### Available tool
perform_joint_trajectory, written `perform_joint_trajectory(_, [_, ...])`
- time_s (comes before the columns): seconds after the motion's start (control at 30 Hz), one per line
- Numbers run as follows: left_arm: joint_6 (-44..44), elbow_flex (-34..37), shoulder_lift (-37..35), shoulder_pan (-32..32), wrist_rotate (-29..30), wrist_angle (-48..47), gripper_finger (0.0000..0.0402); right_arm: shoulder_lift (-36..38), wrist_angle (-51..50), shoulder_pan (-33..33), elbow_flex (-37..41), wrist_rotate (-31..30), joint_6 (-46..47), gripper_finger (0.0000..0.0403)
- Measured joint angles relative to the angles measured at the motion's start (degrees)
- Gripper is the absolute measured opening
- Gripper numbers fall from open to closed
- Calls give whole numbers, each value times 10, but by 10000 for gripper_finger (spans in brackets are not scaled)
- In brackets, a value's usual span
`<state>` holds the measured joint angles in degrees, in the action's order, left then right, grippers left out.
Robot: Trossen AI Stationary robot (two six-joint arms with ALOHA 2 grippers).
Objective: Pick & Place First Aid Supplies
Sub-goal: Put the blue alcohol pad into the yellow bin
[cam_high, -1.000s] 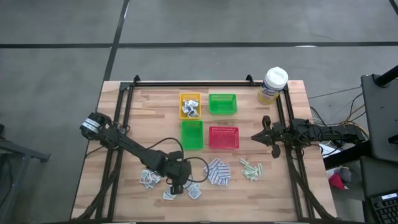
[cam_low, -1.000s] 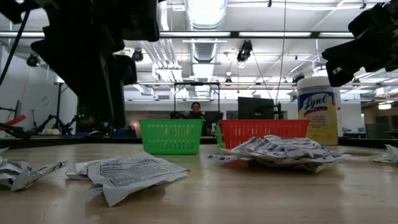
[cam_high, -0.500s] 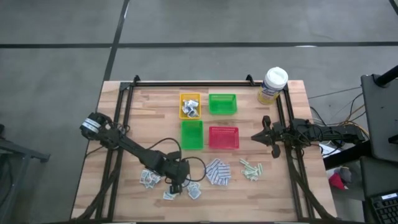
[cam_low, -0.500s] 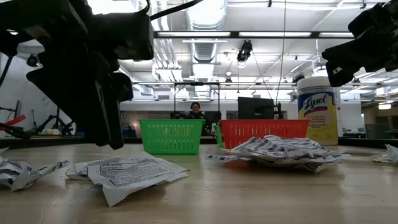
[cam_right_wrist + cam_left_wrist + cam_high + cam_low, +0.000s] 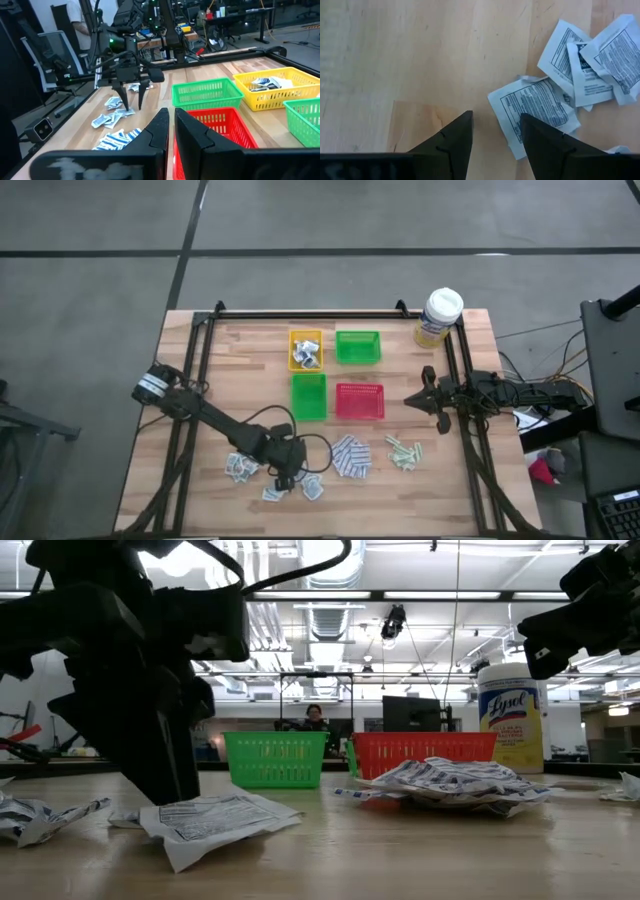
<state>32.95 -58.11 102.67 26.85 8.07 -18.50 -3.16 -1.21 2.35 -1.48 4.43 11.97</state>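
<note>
Sachets [image 5: 240,467], white-grey and squarish, lie scattered on the bench [image 5: 200,380] toward its near edge in the high view, with blue-and-white pads [image 5: 350,457] heaped to their right and pale green strips [image 5: 403,451] farther right. The left end effector [image 5: 283,477] hangs among the sachets. The yellow tray [image 5: 306,349] already holds a few packets; green trays [image 5: 358,346] and a red tray [image 5: 360,401] stand beside it, a canister [image 5: 438,317] at the far right corner. The right end effector [image 5: 410,400] waits near the red tray.

Low view: a crumpled sachet [image 5: 215,822] with printed text lies just beside the dark left arm, which blocks much of that side.

Left wrist view: fingers [image 5: 452,142] apart, one tip seemingly at a sachet's [image 5: 535,107] edge.

Right wrist view: fingers [image 5: 159,129] close together, nothing between them.
</note>
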Motion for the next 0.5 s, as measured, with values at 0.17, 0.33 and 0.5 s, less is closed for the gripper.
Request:
perform_joint_trajectory(0.17, [-7,0,0,0,4,-6,174,0,0,0,0,0,0,28])
perform_joint_trajectory(0.33, [-16,0,-9,0,23,-30,174,0,0,0,0,0,0,28])
perform_joint_trajectory(0.5, [-18,0,-17,0,52,-68,174,0,0,0,0,0,0,28])
